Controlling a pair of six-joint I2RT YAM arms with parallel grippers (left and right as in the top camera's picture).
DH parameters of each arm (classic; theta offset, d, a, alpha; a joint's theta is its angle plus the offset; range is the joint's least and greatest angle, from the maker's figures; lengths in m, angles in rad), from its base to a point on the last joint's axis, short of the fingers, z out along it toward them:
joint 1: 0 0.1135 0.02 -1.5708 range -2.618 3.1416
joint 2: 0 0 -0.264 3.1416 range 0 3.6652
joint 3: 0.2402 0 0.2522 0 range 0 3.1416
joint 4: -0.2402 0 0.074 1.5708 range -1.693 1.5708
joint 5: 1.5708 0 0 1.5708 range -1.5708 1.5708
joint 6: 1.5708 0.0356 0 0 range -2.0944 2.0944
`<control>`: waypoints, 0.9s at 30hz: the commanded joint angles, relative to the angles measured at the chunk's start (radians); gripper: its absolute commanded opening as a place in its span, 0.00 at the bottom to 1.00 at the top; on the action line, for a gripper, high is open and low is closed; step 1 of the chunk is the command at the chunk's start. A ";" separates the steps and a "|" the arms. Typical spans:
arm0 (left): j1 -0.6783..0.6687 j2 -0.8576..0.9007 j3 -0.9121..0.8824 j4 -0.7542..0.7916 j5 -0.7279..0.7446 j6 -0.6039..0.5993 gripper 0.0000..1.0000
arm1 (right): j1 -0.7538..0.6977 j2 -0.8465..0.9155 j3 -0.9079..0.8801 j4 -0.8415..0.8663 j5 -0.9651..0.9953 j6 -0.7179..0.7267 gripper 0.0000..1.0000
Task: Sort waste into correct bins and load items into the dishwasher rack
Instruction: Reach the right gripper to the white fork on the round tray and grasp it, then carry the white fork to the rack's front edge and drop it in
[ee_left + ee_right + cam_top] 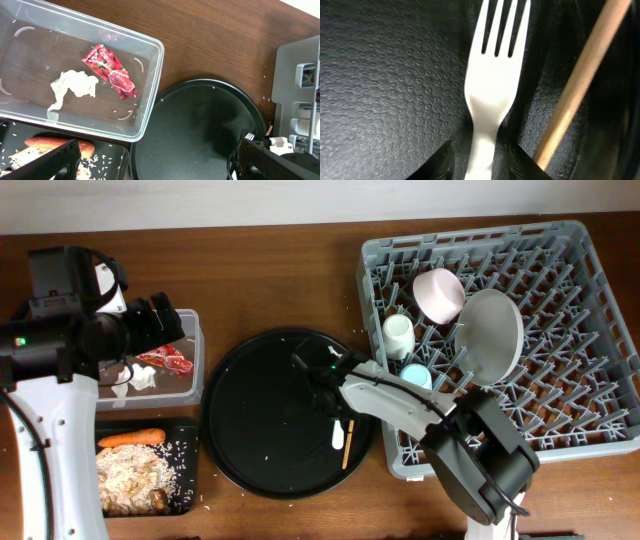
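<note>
Right end effector (482, 161) low over round black tray (250, 430), fingers narrowed either side of white fork (492, 90) handle; actual grip cannot be told. Fork lies flat at tray's right edge, tines pointing away. For clean pick: close squarely on handle, lift straight, then carry right to dishwasher rack (592, 412). Obstacle: wooden chopstick (575, 85) just right of fork, near right finger; could be nudged or pinched along. Left end effector (160, 167) spread wide above clear tub (151, 90) holding red wrapper (110, 70) and tissue (75, 85).
</note>
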 commanded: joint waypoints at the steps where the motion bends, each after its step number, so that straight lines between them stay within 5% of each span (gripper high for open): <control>1: 0.003 -0.013 0.014 -0.001 -0.011 -0.013 0.99 | -0.004 0.016 -0.016 0.002 -0.002 0.024 0.24; 9: 0.003 -0.013 0.014 -0.001 -0.011 -0.013 0.99 | -0.004 0.016 -0.014 0.000 -0.002 0.023 0.04; 17: 0.003 -0.013 0.015 -0.001 -0.010 -0.013 0.99 | -0.004 -0.034 0.178 -0.167 -0.006 -0.030 0.04; 27: 0.003 -0.013 0.014 -0.001 -0.011 -0.013 0.99 | -0.094 -0.066 0.475 -0.487 -0.036 -0.266 0.04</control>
